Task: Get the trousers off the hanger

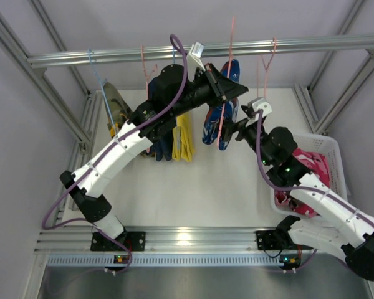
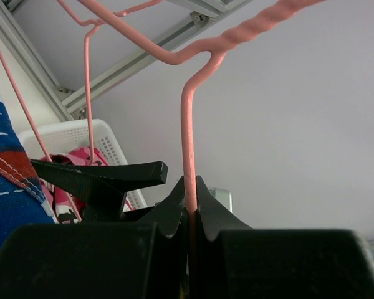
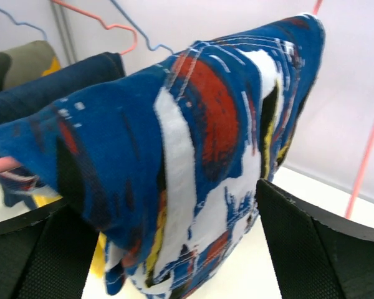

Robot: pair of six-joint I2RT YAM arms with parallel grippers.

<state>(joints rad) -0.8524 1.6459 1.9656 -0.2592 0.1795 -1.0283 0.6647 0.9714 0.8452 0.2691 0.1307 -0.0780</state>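
Note:
The blue trousers (image 1: 217, 121) with red and white print hang folded over a pink wire hanger (image 1: 231, 43) on the rail. My left gripper (image 1: 227, 86) is shut on the hanger's side wire, just above the cloth. My right gripper (image 1: 235, 128) stands open beside the trousers. In the right wrist view the blue trousers (image 3: 193, 156) fill the gap between its fingers (image 3: 318, 243), and the pads stand apart from the cloth. The red-pink trousers (image 1: 311, 163) lie in the white basket (image 1: 334, 152) at the right.
A metal rail (image 1: 299, 45) crosses the back with more wire hangers on it. Dark blue and yellow garments (image 1: 174, 140) and a camouflage one (image 1: 115, 103) hang left of the blue trousers. Frame posts stand at both sides.

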